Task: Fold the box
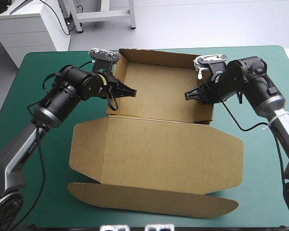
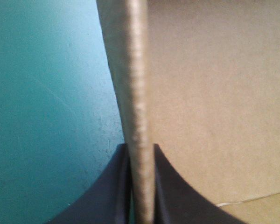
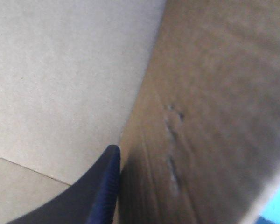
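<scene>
The brown box (image 1: 156, 154) is held open above the teal-green cover, a tray with raised walls at the back and the lid flat toward the front. My left gripper (image 1: 127, 90) is at the tray's left wall. In the left wrist view its black fingers (image 2: 116, 186) clamp that wall's edge (image 2: 137, 93) between them. My right gripper (image 1: 190, 95) is at the right wall. The right wrist view shows one black finger (image 3: 102, 182) inside the tray, pressed against the wall (image 3: 210, 116), which hides the other finger.
The lid's rounded front flap (image 1: 154, 199) reaches close to the table's front edge. Bare teal-green cover (image 1: 265, 159) lies to the right and left of the box. A white cabinet (image 1: 24, 29) stands beyond the far left corner.
</scene>
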You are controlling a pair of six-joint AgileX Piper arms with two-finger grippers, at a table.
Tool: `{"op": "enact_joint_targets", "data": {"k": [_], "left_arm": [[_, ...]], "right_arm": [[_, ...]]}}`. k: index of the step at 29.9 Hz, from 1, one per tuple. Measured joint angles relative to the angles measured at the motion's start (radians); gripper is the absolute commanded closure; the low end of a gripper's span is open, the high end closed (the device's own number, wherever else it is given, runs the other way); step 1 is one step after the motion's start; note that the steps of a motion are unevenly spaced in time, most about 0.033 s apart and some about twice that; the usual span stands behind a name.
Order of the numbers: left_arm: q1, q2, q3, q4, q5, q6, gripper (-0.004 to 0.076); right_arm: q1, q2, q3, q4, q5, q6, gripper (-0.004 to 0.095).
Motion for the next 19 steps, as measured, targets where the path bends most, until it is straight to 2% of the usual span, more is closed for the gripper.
{"op": "enact_joint_targets", "data": {"k": [8,19], "left_arm": [[0.0,0.106,0.0,-0.013,0.055,0.028,0.0732],[0.0,0.212,0.0,-0.012,0.088,0.048,0.0732]], "right_arm": [[0.0,0.105,0.0,-0.008,0.069,-0.028,0.0922],[0.0,0.273,-0.001,0.001,0.078,-0.058,0.0922]]}}
